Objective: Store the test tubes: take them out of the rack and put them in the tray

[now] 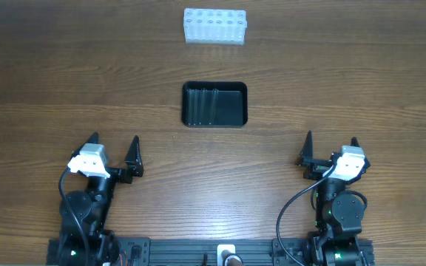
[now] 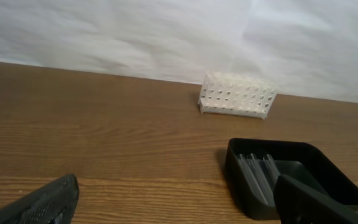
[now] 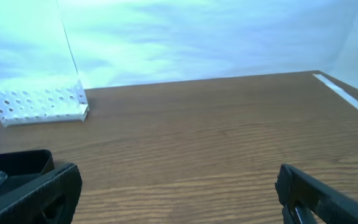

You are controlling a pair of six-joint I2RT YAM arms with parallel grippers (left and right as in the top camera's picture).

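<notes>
A white test tube rack (image 1: 214, 26) stands at the far middle of the wooden table; its holes look empty in the left wrist view (image 2: 237, 94) and the right wrist view (image 3: 39, 104). Nearer, at the table's centre, a black tray (image 1: 214, 104) holds several clear test tubes (image 2: 258, 173) lying flat. My left gripper (image 1: 114, 149) rests open near the front left, well short of the tray. My right gripper (image 1: 331, 148) rests open near the front right, also apart from the tray (image 3: 14, 165). Neither holds anything.
A white backdrop rises behind the table's far edge. A pale strip (image 3: 347, 96) runs along the table's right side. Bare wood lies between the grippers and the tray (image 2: 328, 155).
</notes>
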